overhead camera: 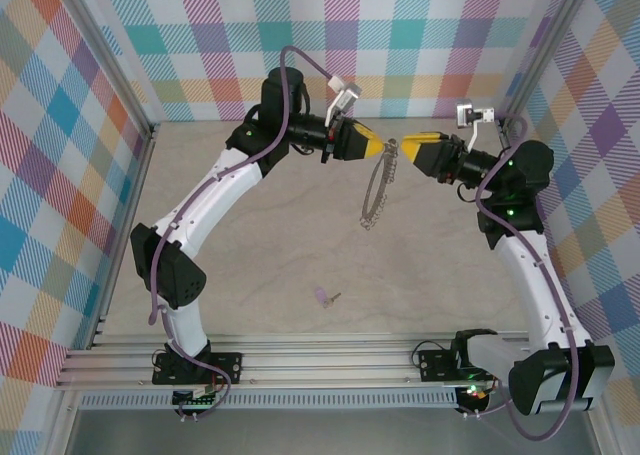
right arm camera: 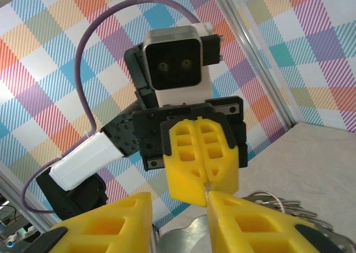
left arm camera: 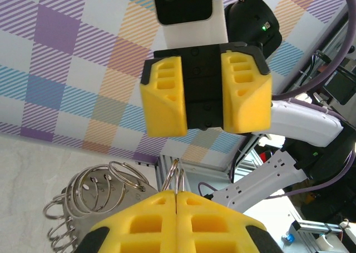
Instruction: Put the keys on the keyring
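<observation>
Left pincer (overhead camera: 378, 147) clenched on keyring (overhead camera: 367, 215); right pincer (overhead camera: 408, 147) released, empty. Key (overhead camera: 325, 297) lies on desk (overhead camera: 250, 225), well back toward near edge, btwn arms, blade pointing right.

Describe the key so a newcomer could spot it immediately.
Start at the aluminium rail along the table's near edge. Just beyond it, alone on the beige tabletop, lies the key. Its pale lilac head sets it apart; the keyring is grey metal.

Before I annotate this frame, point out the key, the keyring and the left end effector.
key (overhead camera: 323, 296), top external view, lilac head.
keyring (overhead camera: 365, 215), top external view, lower rim.
left end effector (overhead camera: 382, 147), top external view, closed fingertips.
</observation>
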Tool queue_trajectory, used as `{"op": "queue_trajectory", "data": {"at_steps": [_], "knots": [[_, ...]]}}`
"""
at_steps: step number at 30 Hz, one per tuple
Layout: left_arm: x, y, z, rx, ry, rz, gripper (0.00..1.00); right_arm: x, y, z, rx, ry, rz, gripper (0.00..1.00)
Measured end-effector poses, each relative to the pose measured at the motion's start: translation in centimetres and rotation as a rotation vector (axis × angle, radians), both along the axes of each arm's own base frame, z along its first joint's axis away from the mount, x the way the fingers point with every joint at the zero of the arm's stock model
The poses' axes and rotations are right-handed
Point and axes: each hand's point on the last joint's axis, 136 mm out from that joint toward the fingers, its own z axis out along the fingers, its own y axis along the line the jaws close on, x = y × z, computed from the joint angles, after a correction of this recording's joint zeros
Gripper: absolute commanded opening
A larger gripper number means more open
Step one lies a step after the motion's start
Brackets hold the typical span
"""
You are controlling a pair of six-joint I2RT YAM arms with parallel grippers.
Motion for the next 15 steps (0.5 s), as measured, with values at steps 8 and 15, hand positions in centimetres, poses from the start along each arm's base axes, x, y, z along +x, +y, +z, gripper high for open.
{"op": "queue_trajectory", "data": {"at_steps": [8, 15], "knots": [[0.3, -0.2, -0.4, 0.011, 0.014, -0.002, 0.0, -0.6, 0.8, -0.4, -0.001, 0.019, 0.04, 0.29], [0.2, -0.2, -0.3, 0.012, 0.009, -0.01, 0.0, -0.2, 1.0, -1.3, -0.003, 0.045, 0.044, 0.28]]}}
